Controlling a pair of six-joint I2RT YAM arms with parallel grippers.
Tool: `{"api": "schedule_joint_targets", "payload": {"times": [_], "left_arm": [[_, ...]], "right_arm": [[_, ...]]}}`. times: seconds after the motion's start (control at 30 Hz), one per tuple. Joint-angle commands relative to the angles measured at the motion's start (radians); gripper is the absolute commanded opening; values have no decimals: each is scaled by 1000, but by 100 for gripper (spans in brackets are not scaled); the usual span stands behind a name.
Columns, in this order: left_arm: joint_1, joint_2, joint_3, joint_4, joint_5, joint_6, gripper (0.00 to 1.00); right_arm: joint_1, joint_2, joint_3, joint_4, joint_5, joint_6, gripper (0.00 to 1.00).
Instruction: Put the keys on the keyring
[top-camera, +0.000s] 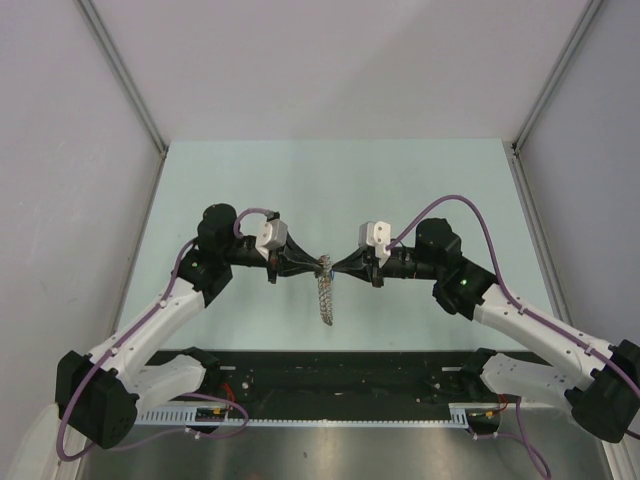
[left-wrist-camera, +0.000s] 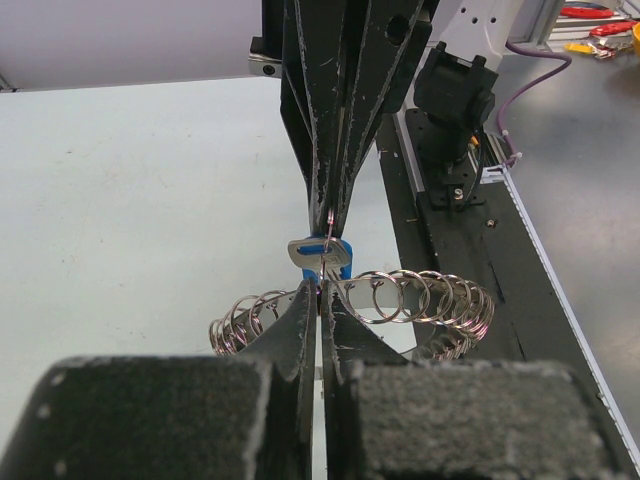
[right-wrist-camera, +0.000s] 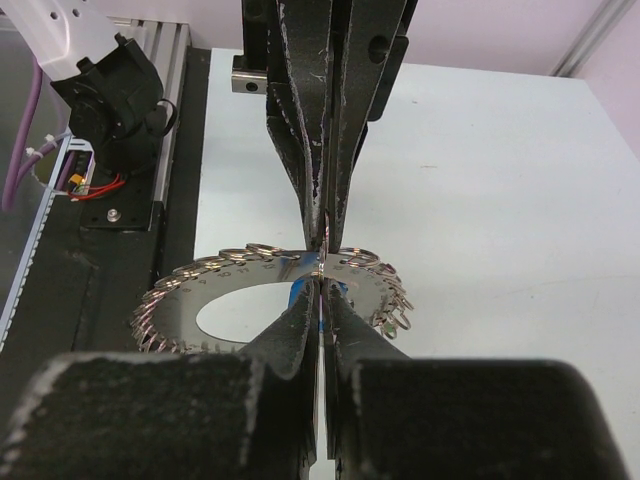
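Observation:
The keyring (top-camera: 326, 298) is a flat silver ring edged with small wire loops. It hangs in mid-air between my two grippers above the pale green table (top-camera: 400, 190). My left gripper (top-camera: 316, 264) is shut on the ring's edge (left-wrist-camera: 430, 298), tips (left-wrist-camera: 320, 292) together. My right gripper (top-camera: 336, 265) faces it tip to tip and is shut (right-wrist-camera: 322, 290) on a blue-headed key (right-wrist-camera: 300, 297), held against the ring's flat face (right-wrist-camera: 240, 285). The key also shows in the left wrist view (left-wrist-camera: 338, 252). A silver-headed key is also visible there, in front of the blue one.
A black rail (top-camera: 340, 375) with the arm bases runs along the table's near edge, with a white cable tray (top-camera: 330, 418) in front. Grey walls close in the table on the left, right and back.

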Motion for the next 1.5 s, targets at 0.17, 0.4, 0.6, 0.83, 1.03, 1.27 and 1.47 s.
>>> {"api": "schedule_joint_targets", "payload": {"times": [0.17, 0.4, 0.6, 0.83, 1.03, 1.27, 1.47], "left_arm": [[-7, -13, 15, 23, 32, -9, 0], [-9, -10, 14, 23, 29, -7, 1], [-9, -10, 14, 22, 20, -6, 0], [-9, -9, 14, 20, 18, -6, 0], [-9, -15, 12, 23, 17, -6, 0], [-10, -18, 12, 26, 15, -6, 0], [-10, -22, 11, 26, 14, -6, 0]], "right_arm": [[13, 17, 55, 11, 3, -2, 0], [11, 4, 55, 9, 15, 1, 0], [11, -25, 53, 6, 25, 3, 0], [13, -20, 53, 2, 35, 4, 0], [13, -2, 55, 3, 26, 9, 0], [14, 9, 53, 8, 9, 13, 0], [14, 15, 55, 9, 6, 17, 0]]}}
